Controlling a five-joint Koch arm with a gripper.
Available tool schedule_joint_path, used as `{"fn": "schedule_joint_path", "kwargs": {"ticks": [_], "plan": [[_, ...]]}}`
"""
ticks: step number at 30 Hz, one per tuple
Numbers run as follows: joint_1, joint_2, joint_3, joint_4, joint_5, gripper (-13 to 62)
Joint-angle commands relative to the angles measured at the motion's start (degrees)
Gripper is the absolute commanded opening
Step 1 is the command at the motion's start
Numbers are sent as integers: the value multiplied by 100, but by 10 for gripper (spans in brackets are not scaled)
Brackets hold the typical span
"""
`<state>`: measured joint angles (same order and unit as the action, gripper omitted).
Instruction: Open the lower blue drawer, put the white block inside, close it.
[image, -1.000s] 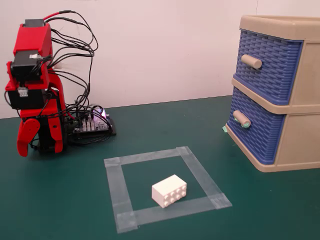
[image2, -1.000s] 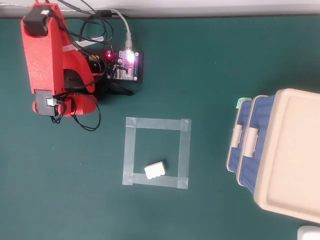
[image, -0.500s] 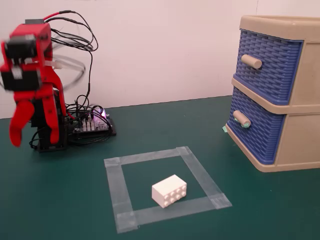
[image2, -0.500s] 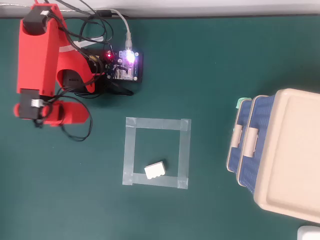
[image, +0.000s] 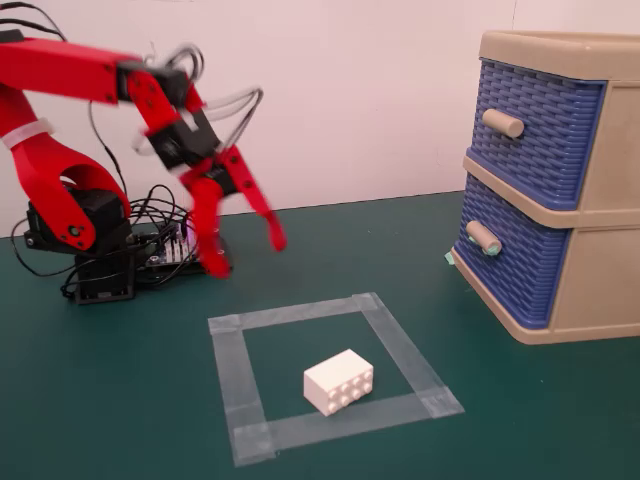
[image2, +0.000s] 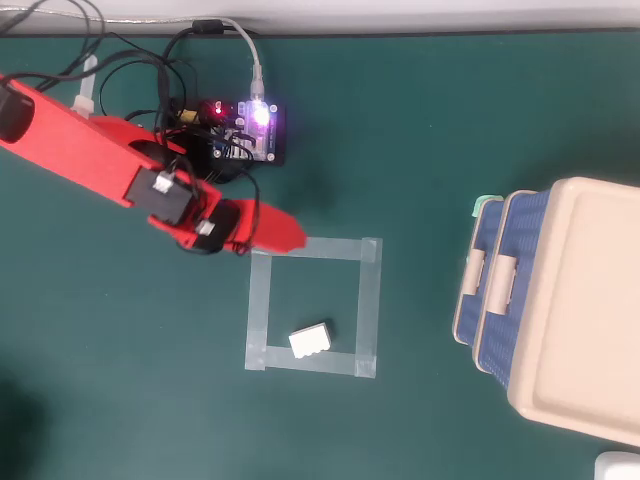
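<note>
The white block (image: 338, 381) lies studs to the side inside a taped square, near its front edge; from above the white block (image2: 311, 341) sits at the square's lower middle. The lower blue drawer (image: 515, 262) is shut in the beige cabinet at the right, and its teal-tipped knob (image: 484, 238) points left. My red gripper (image: 246, 255) hangs open in the air behind the square, well left of the cabinet, holding nothing. In the overhead view the gripper (image2: 287, 233) reaches the square's upper left corner, and its jaws overlap there.
A pale tape square (image: 290, 313) marks the green mat. A lit control board with cables (image2: 250, 130) sits by the arm's base at the back left. The upper blue drawer (image: 535, 140) is shut. The cabinet top (image2: 585, 310) fills the right side from above.
The arm has unfolded from its upright rest pose and swung forward and right toward the tape square. Its jaws now stand spread apart. Block and drawers have not moved.
</note>
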<state>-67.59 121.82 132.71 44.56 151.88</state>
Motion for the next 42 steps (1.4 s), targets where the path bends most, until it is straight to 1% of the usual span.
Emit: {"fn": "schedule_joint_path", "kwargs": {"ticks": [1, 3, 5, 7, 9, 11, 13, 17, 21, 24, 27, 33, 38, 42], "plan": [[-325, -79, 580, -2663, 448, 335], [-554, -378, 1213, -4482, 475, 335], [-791, -1099, 1415, -6223, 659, 334], [-932, -1942, 1354, -7339, 1037, 333], [-967, -2865, 729, -8227, 1380, 332], [-976, -3691, -44, -8613, 1459, 327], [-976, -4509, -1037, -8736, 1477, 323], [-967, -5440, -2487, -8719, 1503, 313], [-967, -5695, -3138, -8657, 1521, 307], [-976, -5924, -3480, -8534, 1573, 278], [-1081, -6082, -3665, -8411, 1652, 272], [-1301, -6311, -4061, -8174, 1661, 192], [-1371, -6645, -4790, -7699, 1670, 140], [-1371, -6970, -5273, -7532, 1670, 133]]}}
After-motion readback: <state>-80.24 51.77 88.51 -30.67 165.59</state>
